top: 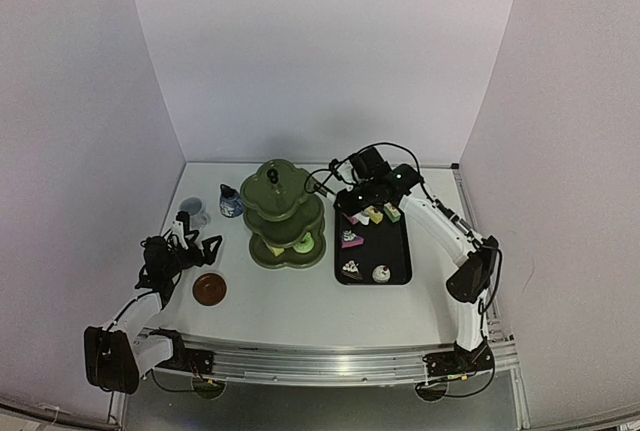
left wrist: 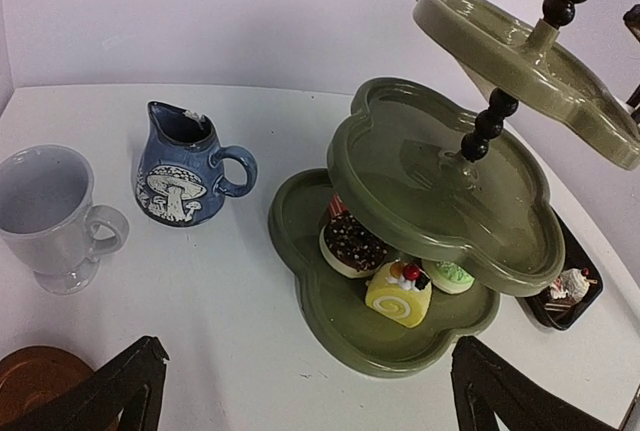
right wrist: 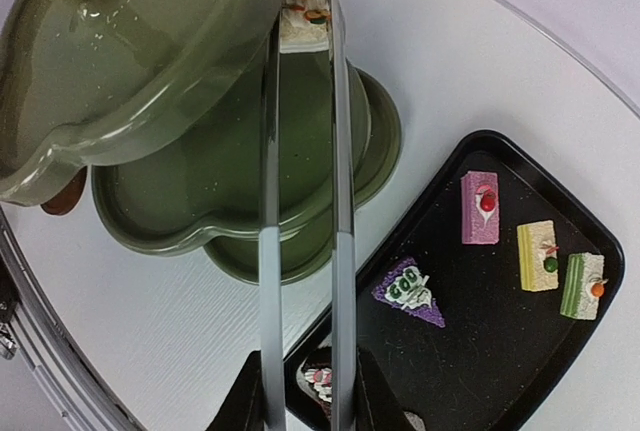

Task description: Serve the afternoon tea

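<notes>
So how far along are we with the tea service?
Done: four cakes sit on the bottom tier of the stand. In hand: the right fingers hold tongs pinching a white cake over the middle tier. Remaining: at least five cakes on the black tray, and the mug stands off its coaster, beside the pot.

Olive 3-tier stand (left wrist: 430, 211), cakes (left wrist: 398, 293) on bottom tier, mug (left wrist: 45, 211) beside blue pot (left wrist: 185, 171)

White table (top: 300, 306) — green stand (top: 262, 194), black tray (top: 392, 247), mug (top: 192, 213), blue pot (top: 231, 202), brown coaster (top: 209, 289)
</notes>
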Robot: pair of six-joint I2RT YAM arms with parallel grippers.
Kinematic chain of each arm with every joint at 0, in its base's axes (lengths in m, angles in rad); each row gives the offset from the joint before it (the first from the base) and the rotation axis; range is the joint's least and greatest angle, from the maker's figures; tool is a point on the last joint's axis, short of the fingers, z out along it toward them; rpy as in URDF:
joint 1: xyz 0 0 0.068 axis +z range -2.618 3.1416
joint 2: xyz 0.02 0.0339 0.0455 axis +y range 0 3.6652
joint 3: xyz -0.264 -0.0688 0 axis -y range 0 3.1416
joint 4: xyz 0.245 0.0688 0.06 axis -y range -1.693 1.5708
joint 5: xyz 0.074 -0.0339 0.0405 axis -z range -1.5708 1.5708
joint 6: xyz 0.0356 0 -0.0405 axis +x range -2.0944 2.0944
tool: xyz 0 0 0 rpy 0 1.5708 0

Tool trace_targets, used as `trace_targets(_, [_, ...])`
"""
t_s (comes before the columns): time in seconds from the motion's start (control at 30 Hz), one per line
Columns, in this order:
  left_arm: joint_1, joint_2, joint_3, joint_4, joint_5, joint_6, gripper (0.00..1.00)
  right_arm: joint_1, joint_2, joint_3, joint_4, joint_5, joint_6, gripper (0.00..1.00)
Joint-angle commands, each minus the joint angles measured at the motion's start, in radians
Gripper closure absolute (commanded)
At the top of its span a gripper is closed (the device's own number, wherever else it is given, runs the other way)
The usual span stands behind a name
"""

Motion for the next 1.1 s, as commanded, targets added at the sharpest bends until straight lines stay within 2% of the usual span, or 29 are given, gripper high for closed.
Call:
trace_targets(0.0, [-0.004, -0.021, -0.01, 0.046, 0.037, 0.029, 0.0, 0.015, 0.027, 0.002, 0.066, -0.051, 0.028, 1.0])
trace_targets(0.47, [-0.004, -0.032, -0.019, 0.055, -0.008, 0.011, 0.0, 0.053, 0.083, 0.042, 0.068, 0.004, 0.008, 1.0])
trace_targets(0.53, [-0.004, -0.033, -0.019, 0.054, -0.012, 0.009, 0.0, 0.057, 0.086, 0.038, 0.068, 0.021, 0.006, 0.96])
trace_targets(0.77, [-0.005, -0.035, -0.019, 0.054, -0.016, 0.009, 0.0, 0.064, 0.089, 0.046, 0.066, 0.035, 0.009, 0.7])
trace_targets(1.07, [-0.004, -0.034, -0.021, 0.054, -0.017, 0.009, 0.0, 0.066, 0.052, 0.04, 0.066, 0.045, 0.024, 0.66])
